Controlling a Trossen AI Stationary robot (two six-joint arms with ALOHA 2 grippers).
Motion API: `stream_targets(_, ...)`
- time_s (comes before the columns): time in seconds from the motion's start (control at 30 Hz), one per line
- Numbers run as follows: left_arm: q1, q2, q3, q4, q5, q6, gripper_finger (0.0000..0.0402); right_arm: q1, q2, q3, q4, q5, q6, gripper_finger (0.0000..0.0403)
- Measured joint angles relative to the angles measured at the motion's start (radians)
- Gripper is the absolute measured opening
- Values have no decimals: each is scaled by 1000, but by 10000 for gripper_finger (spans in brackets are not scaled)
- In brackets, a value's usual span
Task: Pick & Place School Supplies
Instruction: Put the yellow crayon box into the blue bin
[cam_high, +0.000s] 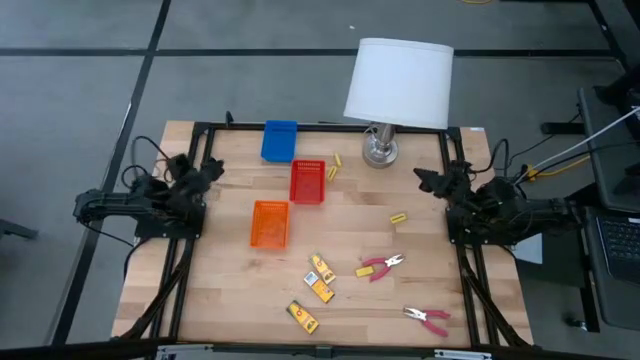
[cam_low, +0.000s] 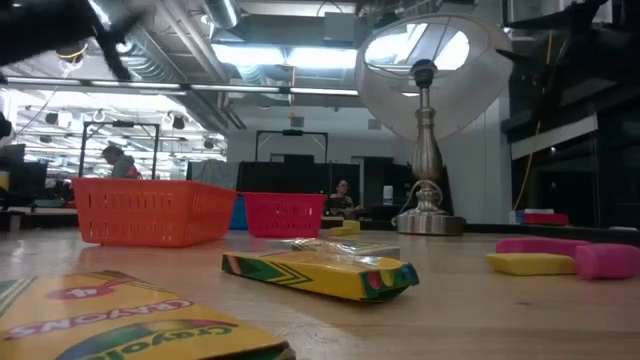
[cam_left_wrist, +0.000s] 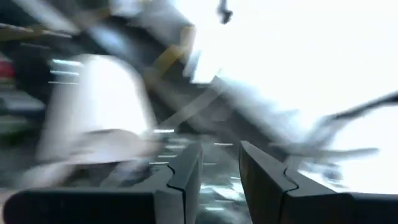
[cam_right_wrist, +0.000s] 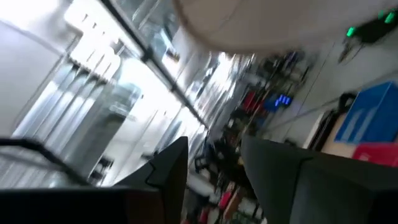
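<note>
While both arms move at the surface (cam_high: 220, 300) edges, left jaws (cam_high: 212, 168) and right jaws (cam_high: 427, 181) slightly parted and empty, I judge the near-edge packets (cam_high: 320, 268) light and slippery, best pinched across the narrow sides; pliers (cam_high: 382, 266) are stiffer, heavier.

left pincer (cam_high: 212, 168) table's left edge | right pincer (cam_high: 424, 179) right edge

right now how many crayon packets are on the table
3, all near the front edge: one beside another, left of the pink-handled pliers, and the third nearest the front. None look hidden.
</note>
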Motion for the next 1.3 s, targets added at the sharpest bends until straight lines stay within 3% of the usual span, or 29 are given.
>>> stream_targets(0.07, 0, 14, 22, 54, 116, -20, 100, 0, 28, 0, 41, -57, 3, 155)
stream_targets(0.13, -2, 41, 67, 38, 160, -66, 100, 0, 55, 0, 104, -93, -27, 155)
stream_targets(0.2, -8, 99, 126, -28, 144, -74, 100, 0, 76, 0, 175, -100, -98, 155)
stream_targets(0.33, -7, 287, 310, -124, 59, 94, 100, 0, 102, 0, 287, -100, -231, 155)
stream_targets(0.4, -8, 407, 432, -292, 47, 152, 103, 0, 109, 7, 297, -109, -229, 155)
stream_targets(0.6, -65, 844, 911, -1067, 17, 364, 109, 0, 126, 44, 274, -243, -120, 155)
stream_targets(0.7, -108, 1083, 1126, -1303, 3, 518, 111, 0, 143, 77, 240, -265, -108, 155)
stream_targets(0.87, -155, 1395, 1419, -1607, 24, 763, 129, 0, 178, 120, 210, -241, -223, 155)
stream_targets(1.0, -173, 1550, 1505, -1716, 11, 961, 156, 0, 198, 138, 209, -239, -303, 155)
stream_targets(1.3, -196, 1709, 1452, -1696, 164, 1259, 212, 0, 207, 148, 220, -230, -392, 155)
